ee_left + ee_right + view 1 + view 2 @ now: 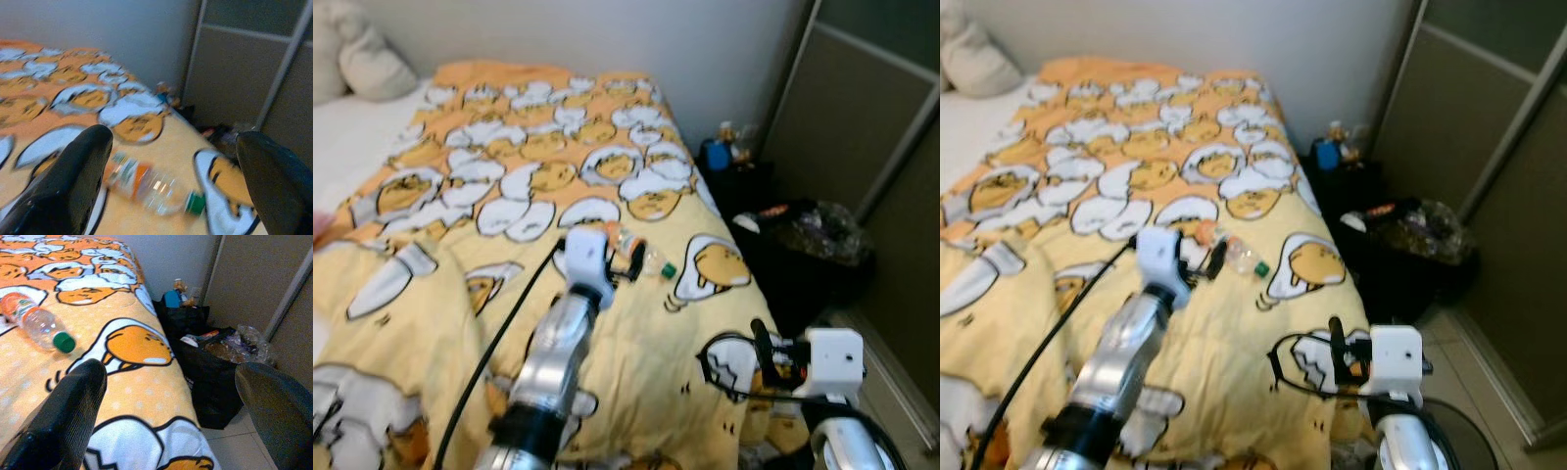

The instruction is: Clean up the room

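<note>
Left tool (625, 257) is held over the bed, its two black fingers (68, 181) spread wide apart, and between them the plastic bottle (151, 185) is framed in the left wrist view. That bottle, clear with an orange label and a green cap (670, 269), lies on its side on the duvet (509, 176), just beyond the fingertips and not yet touched.

Several risks are judged from this. The bottle is round and rests on soft, yielding fabric, so it may be rolled toward the bed's edge if only one finger meets it first. If the fingers are pressed down too far, a fold of the duvet may be pinched along with the bottle. An empty, thin-walled bottle may also be crushed or squeezed out of a tight grip. The black cable (499, 338) running along the left arm hangs in the air above the duvet and could be snagged as the arm reaches.

Right tool (766, 364) is held low near the bed's corner, its fingers also parted and nothing gripped.

Beside the bed, on the floor, a black bag (208, 382) stuffed with crumpled plastic and rubbish is seen, with a blue item (716, 155) behind it by the wall. A pillow (374, 64) lies at the head of the bed. Nothing stands between the left tool and the bottle.
</note>
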Tool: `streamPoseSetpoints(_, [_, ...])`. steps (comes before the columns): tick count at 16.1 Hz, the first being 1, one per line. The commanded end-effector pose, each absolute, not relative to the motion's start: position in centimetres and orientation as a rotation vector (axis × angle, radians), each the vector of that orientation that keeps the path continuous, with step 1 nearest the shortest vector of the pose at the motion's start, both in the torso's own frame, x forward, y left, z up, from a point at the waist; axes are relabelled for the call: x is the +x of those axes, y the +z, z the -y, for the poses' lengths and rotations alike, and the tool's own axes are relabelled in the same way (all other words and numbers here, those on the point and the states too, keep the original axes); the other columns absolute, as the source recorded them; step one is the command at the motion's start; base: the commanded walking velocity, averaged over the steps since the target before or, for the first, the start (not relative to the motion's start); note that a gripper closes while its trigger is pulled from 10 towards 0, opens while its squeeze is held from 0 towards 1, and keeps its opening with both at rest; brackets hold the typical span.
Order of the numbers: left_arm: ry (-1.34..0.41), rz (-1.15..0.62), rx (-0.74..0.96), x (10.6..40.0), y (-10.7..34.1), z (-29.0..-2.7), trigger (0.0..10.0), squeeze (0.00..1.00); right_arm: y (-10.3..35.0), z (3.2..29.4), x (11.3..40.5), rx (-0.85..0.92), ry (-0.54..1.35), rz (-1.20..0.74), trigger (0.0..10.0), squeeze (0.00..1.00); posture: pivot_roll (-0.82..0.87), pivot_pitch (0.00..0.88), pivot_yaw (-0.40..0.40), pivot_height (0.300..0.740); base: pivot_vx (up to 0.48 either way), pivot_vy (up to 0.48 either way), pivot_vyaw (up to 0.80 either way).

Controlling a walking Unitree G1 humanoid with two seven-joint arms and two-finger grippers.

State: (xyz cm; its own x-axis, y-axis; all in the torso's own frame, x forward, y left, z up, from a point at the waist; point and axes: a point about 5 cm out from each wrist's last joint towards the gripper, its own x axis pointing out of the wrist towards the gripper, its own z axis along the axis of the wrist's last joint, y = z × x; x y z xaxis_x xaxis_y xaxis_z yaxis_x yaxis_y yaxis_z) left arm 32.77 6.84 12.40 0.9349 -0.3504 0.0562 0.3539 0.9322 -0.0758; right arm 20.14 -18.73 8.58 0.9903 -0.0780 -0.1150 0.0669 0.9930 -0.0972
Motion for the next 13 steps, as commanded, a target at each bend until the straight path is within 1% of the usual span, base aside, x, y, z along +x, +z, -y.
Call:
streamPoseSetpoints(1, [-0.366, 0.041, -0.094, 33.3, 12.7, -6.4, 10.0, 0.00, 8.4, 18.9, 19.9, -0.088, -0.094, -0.129, 10.0, 0.00, -0.07, 0.033, 0.007, 0.740, 0.480, 0.000, 0.00])
streamPoseSetpoints(3, [-0.415, 0.051, -0.084, 34.1, 13.5, -5.5, 10.0, 0.00, 8.3, 18.9, 19.3, -0.088, -0.107, -0.134, 10.0, 0.00, -0.09, 0.039, 0.021, 0.740, 0.480, 0.000, 0.00])
streamPoseSetpoints(7, [-0.461, 0.037, -0.041, 35.7, 14.0, -4.9, 10.0, 0.00, 8.0, 19.2, 17.9, -0.085, -0.153, -0.153, 10.0, 0.00, -0.14, 0.053, 0.049, 0.740, 0.480, 0.000, 0.00])
streamPoseSetpoints(9, [-0.509, 0.031, 0.062, 36.5, 14.5, -4.8, 10.0, 0.00, 7.9, 19.2, 17.3, -0.082, -0.163, -0.164, 10.0, 0.00, -0.16, 0.071, 0.057, 0.740, 0.000, 0.000, 0.00])
streamPoseSetpoints(11, [-0.688, -0.037, 0.282, 37.4, 14.7, -4.4, 10.0, 0.00, 7.6, 18.6, 16.4, -0.069, -0.158, -0.184, 10.0, 0.00, -0.16, 0.099, 0.077, 0.740, 0.000, 0.000, 0.00])
streamPoseSetpoints(12, [-0.776, -0.054, 0.459, 37.6, 14.7, -4.5, 10.0, 0.00, 7.4, 18.2, 15.9, -0.057, -0.157, -0.198, 10.0, 0.00, -0.17, 0.114, 0.087, 0.740, 0.000, 0.000, 0.00])
streamPoseSetpoints(13, [-0.871, -0.088, 0.609, 37.5, 14.4, -4.5, 10.0, 0.00, 7.3, 17.5, 15.3, -0.046, -0.156, -0.210, 10.0, 0.00, -0.18, 0.151, 0.109, 0.740, 0.000, 0.000, 0.00])
